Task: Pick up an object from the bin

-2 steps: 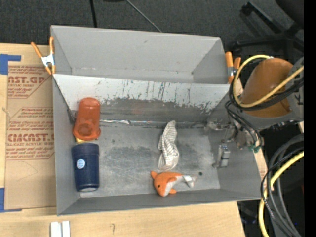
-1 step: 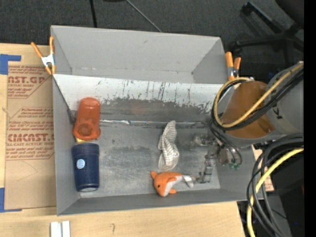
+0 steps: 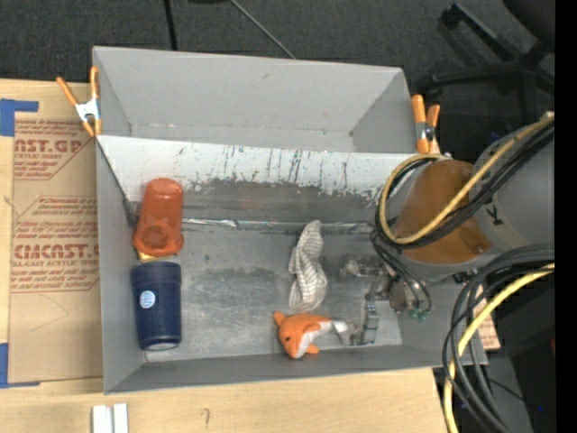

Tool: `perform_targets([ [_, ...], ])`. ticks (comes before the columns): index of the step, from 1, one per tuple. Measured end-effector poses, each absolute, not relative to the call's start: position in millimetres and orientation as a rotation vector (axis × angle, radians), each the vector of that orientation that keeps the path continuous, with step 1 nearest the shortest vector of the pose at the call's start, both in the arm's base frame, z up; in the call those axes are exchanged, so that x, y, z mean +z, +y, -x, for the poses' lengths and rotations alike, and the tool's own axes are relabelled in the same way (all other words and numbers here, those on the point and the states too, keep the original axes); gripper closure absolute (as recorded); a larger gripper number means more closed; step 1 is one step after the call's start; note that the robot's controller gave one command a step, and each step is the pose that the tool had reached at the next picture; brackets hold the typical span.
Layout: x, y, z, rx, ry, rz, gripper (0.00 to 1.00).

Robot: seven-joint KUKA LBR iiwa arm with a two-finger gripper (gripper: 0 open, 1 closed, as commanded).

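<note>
My gripper [image 3: 364, 298] is low in the bin's right part, open, with nothing between its fingers. One fingertip [image 3: 368, 328] stands just right of an orange and white plush toy [image 3: 303, 332] that lies by the near wall. The other fingertip [image 3: 357, 266] is a little right of a crumpled grey-white cloth [image 3: 307, 266] in the middle of the floor.
An orange plastic cup [image 3: 160, 217] lies on its side at the left wall, and a dark blue cylinder [image 3: 156, 303] lies just below it. Bare floor separates them from the cloth. The arm with its orange cover and cables crosses the right rim.
</note>
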State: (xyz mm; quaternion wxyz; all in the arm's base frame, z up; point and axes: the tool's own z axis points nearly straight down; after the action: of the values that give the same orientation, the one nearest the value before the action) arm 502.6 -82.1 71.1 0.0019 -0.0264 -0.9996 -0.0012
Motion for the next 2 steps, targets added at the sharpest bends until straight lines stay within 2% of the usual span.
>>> perform_targets([
  [1, 88.5, -87.3, -491.8, -0.002, -3.138, 0.021, 0.0],
  [2, 86.8, -24.5, -481.0, -0.001, -3.14, -0.061, 1.0],
])
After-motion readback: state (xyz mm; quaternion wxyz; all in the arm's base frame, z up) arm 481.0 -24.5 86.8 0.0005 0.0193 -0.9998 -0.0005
